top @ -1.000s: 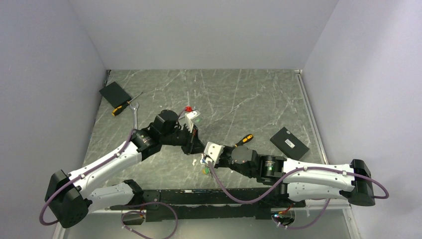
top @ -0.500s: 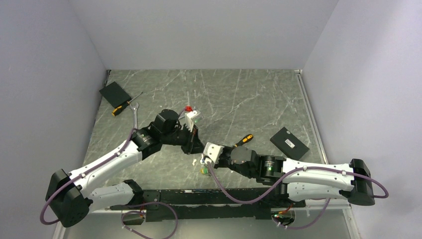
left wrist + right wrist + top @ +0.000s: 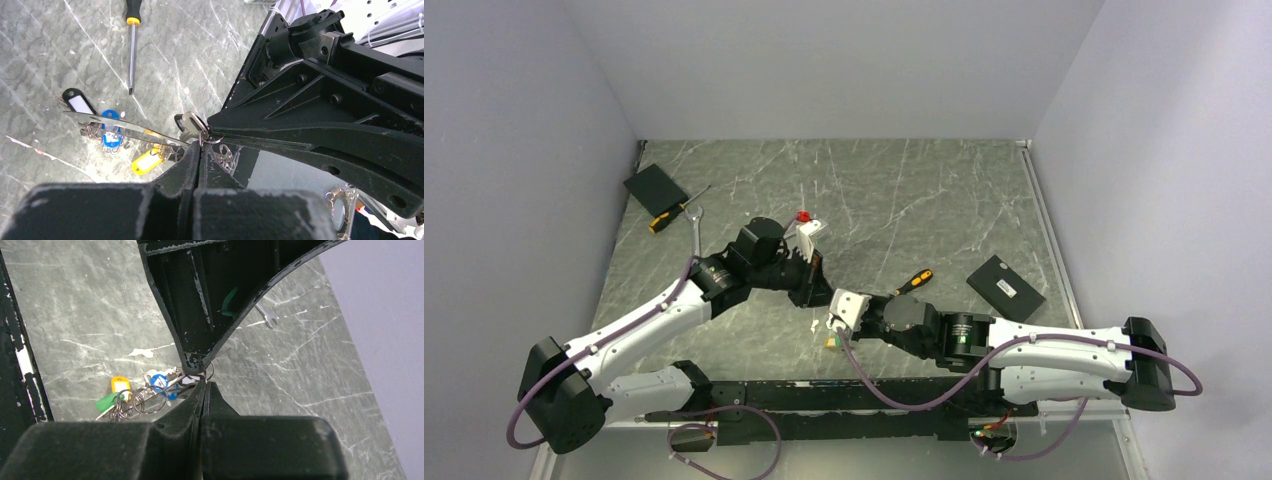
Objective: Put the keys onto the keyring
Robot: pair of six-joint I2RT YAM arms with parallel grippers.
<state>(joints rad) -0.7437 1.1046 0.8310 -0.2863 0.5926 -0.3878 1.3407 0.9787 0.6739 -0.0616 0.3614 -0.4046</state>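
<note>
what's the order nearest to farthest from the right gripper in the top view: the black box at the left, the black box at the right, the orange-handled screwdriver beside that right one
From the right gripper:
1. orange-handled screwdriver, mid-table, just beyond the wrist
2. right black box, further out by the right table edge
3. left black box, far-left corner area

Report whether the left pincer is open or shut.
Shut. The left pincer shows fingers pressed together, no gap, tips at a small ring; whether it grips that, cannot tell.
</note>
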